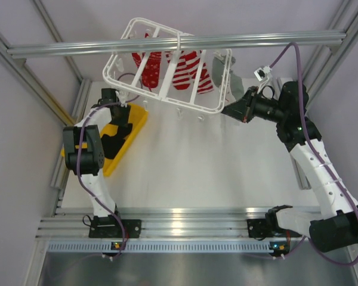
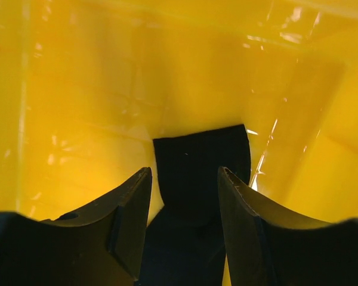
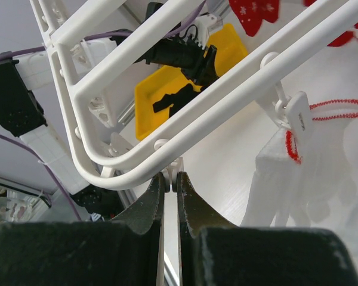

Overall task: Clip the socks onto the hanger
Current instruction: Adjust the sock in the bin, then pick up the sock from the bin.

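Pinching a small white clip (image 3: 174,168) under the curved corner of the white plastic rectangular drying rack (image 3: 227,107), my right gripper (image 3: 172,182) is clenched, its fingers almost meeting on the clip. The rack hangs tilted from a grey aluminium rail (image 1: 167,44). That rail and the frame posts hem the rack in above and at both sides. Beneath the rack spreads the white tabletop (image 1: 197,173).

Below the rack's left corner lies a yellow plastic tray (image 1: 138,119), and my left gripper (image 2: 185,176) is down inside it, its fingers released and apart. A limp black fabric sock (image 2: 200,161) lies between them on the tray floor, with the tray's walls rising close around.

Red-and-white patterned socks (image 1: 188,71) and a grey-white garment (image 1: 221,72) hang from the rack near my right gripper.

My own fingers cut off the sock's near end, and I cannot tell whether they touch it. From above, the black fabric merges with my left arm, so I cannot count the socks.
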